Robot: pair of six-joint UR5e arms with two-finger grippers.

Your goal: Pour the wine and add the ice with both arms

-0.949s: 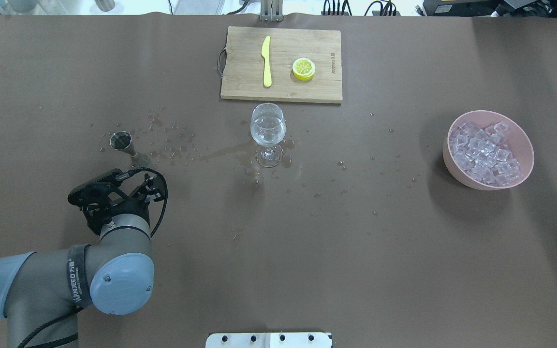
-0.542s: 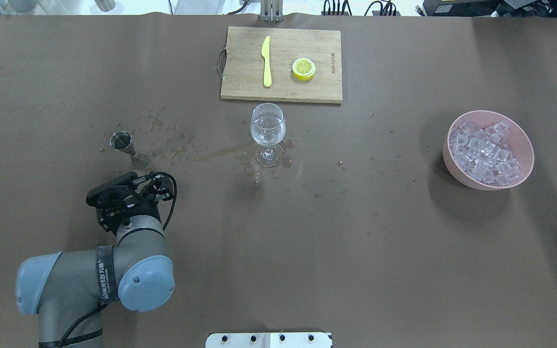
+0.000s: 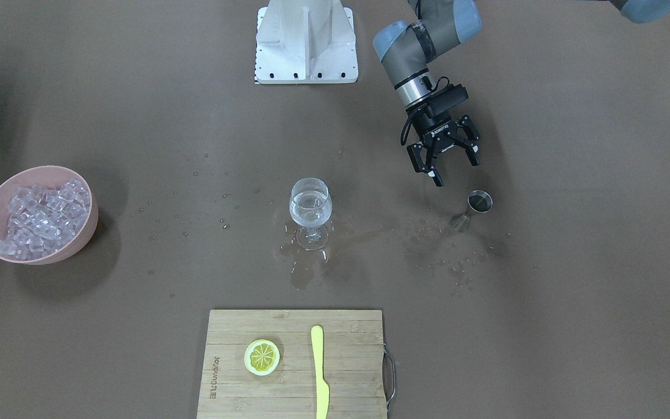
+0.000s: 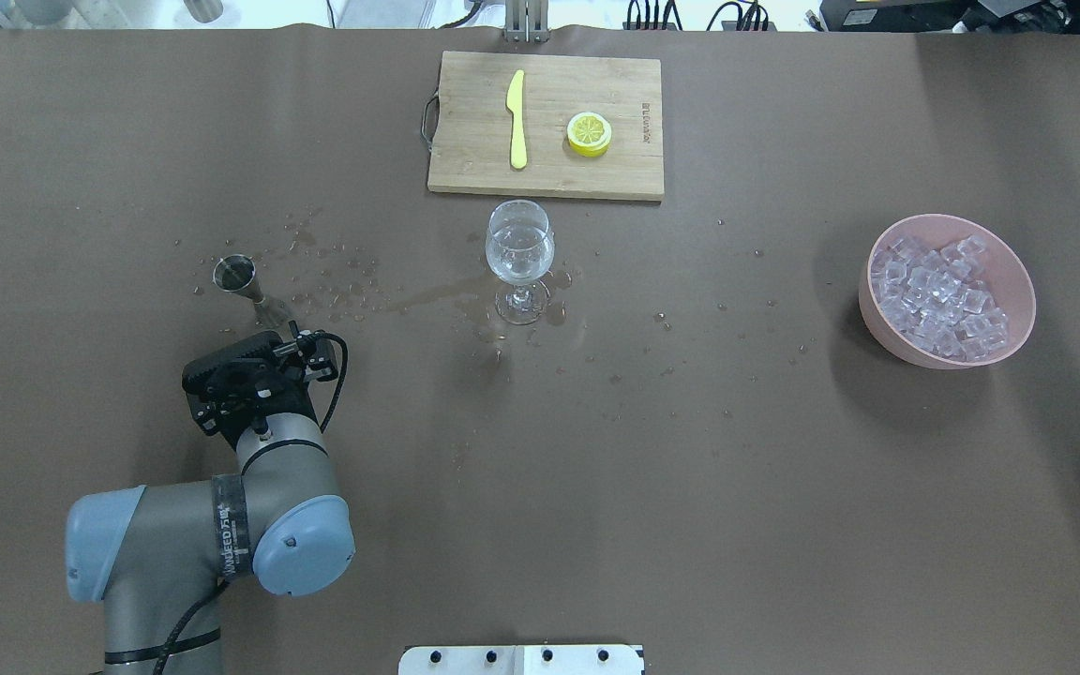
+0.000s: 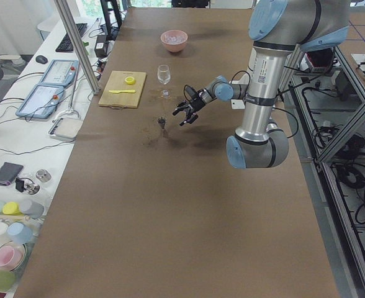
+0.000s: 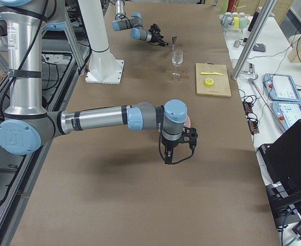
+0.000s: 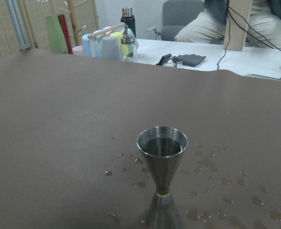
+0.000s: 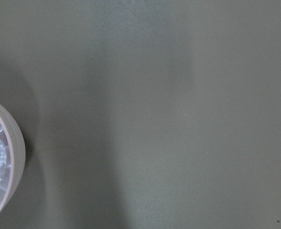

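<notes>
While the left end effector hangs spread, empty, near the measuring cup, wine sits in the glass, ice fills the bowl, and the right end effector is spread.

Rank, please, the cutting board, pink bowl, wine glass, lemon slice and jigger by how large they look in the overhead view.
1. cutting board
2. pink bowl
3. wine glass
4. lemon slice and jigger: too alike to rank.
</notes>
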